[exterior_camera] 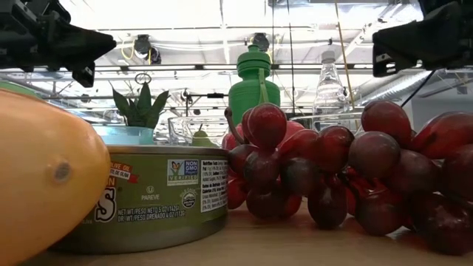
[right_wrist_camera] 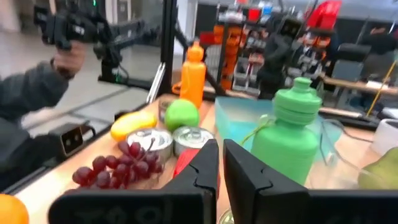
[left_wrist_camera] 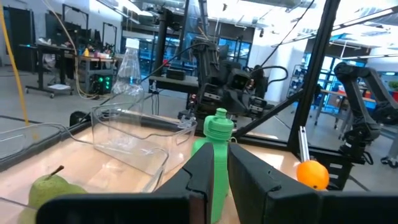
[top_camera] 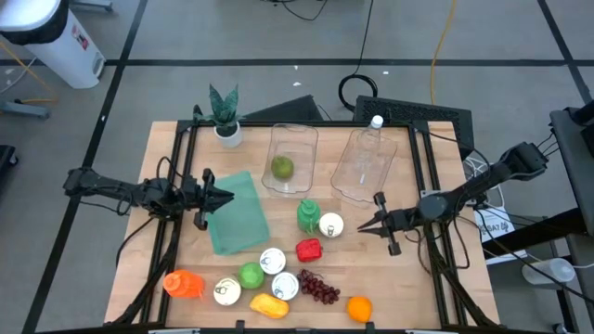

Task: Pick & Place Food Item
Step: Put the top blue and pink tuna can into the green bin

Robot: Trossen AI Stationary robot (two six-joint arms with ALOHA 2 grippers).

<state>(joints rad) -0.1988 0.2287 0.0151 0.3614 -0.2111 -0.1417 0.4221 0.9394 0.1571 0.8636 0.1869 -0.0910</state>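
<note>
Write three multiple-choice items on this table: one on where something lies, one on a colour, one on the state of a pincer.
1. Where is the pear?
A. in a clear bin
B. on the green cloth
C. beside the grapes

2. What colour is the upright bottle at mid-table?
A. orange
B. green
C. clear

3. How is the left pincer?
A. open, empty
B. shut on a can
C. shut, empty

Answers: 1 A, the pear sits inside the bin's walls. 2 B, its body and cap are green. 3 C, the left wrist view shows its fingers nearly together with nothing between them.
</note>
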